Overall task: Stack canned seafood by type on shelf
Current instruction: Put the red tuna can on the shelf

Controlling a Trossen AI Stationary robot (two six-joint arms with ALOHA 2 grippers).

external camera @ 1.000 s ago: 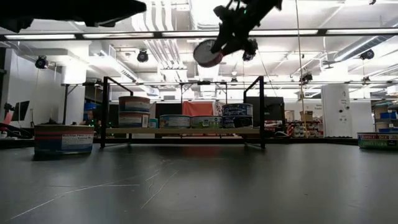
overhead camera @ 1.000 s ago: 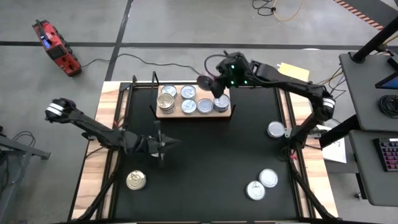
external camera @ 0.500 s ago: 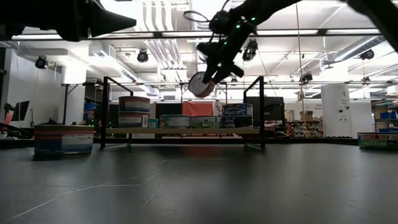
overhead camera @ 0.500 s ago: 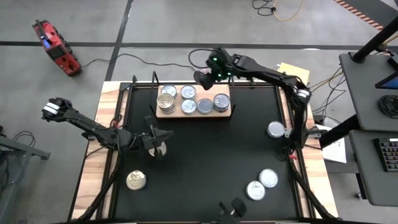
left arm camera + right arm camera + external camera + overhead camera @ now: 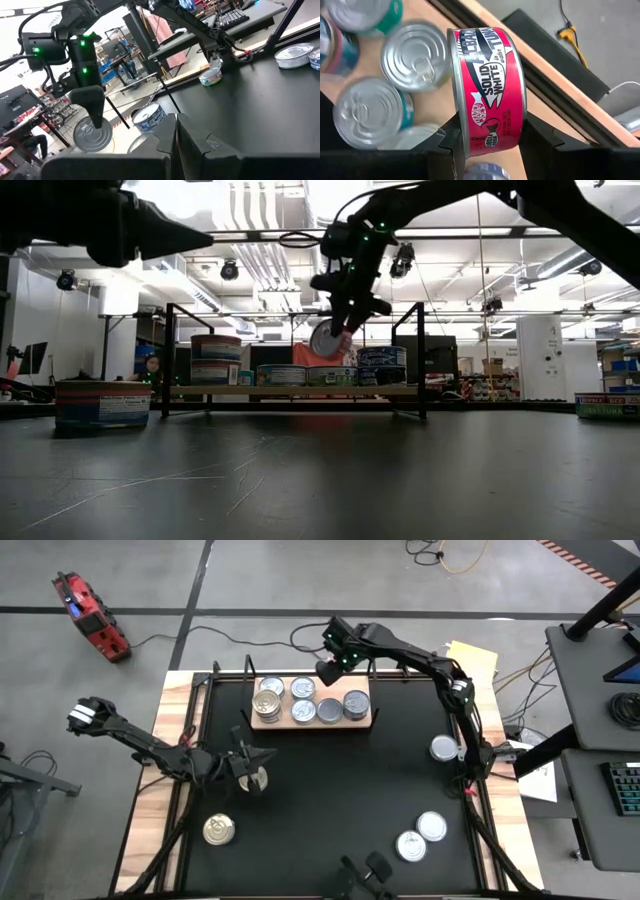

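High view shows the right hand [image 5: 327, 670] above the far edge of the shelf [image 5: 309, 722], pinching a red-labelled tuna can [image 5: 487, 90] on its edge. Cans stand on that shelf, more lie scattered on the counter [image 5: 340, 800] nearer than the shelf. Left hand [image 5: 252, 765], pressed together, hangs near the shelf's left end.

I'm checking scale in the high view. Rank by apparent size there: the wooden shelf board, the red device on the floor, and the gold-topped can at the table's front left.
1. Wooden shelf board
2. Red device
3. Gold-topped can

No two look alike.
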